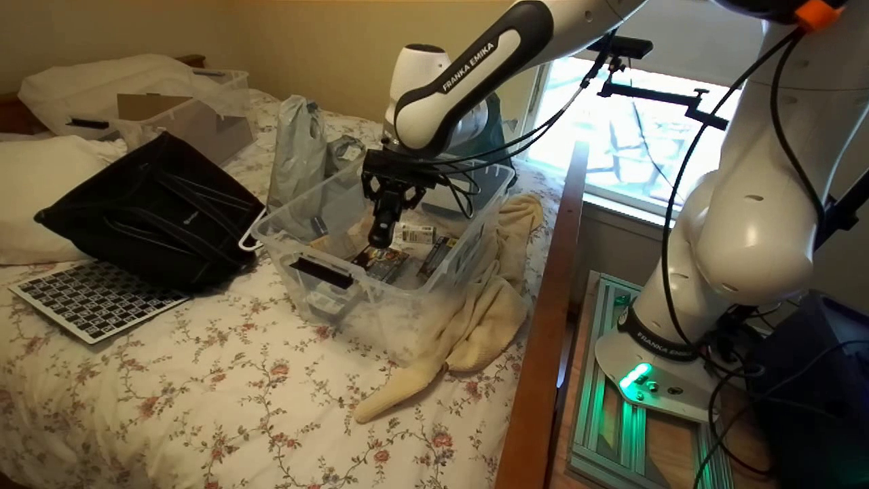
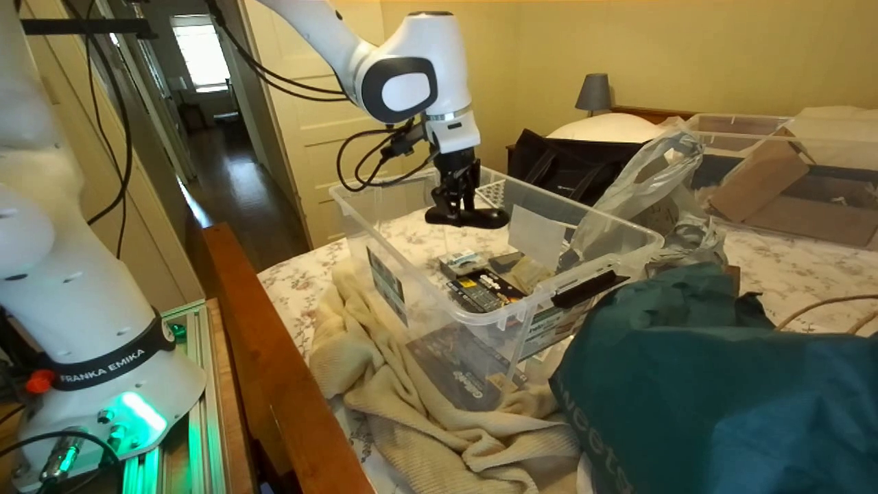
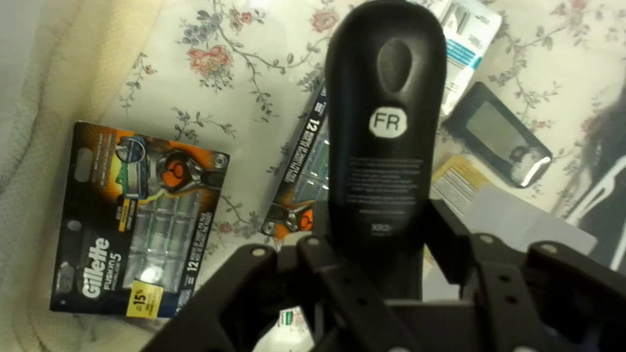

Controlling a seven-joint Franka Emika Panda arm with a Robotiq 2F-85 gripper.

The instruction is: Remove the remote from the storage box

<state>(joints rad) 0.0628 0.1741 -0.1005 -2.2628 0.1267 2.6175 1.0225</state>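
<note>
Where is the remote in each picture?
In an exterior view: remote near the middle, slightly left.
In an exterior view: remote near the middle, slightly right and up.
In the wrist view: remote big and black, upper middle, slightly right.
Shared landmark: the gripper, holding it in all three.

The white arm (image 1: pixel 468 66) has a black claw (image 3: pixel 382 226).

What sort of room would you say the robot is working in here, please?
It looks like a bedroom, probably in a home: in the exterior views I see a floral bedspread, white pillows and a grey-shaded lamp.
</note>
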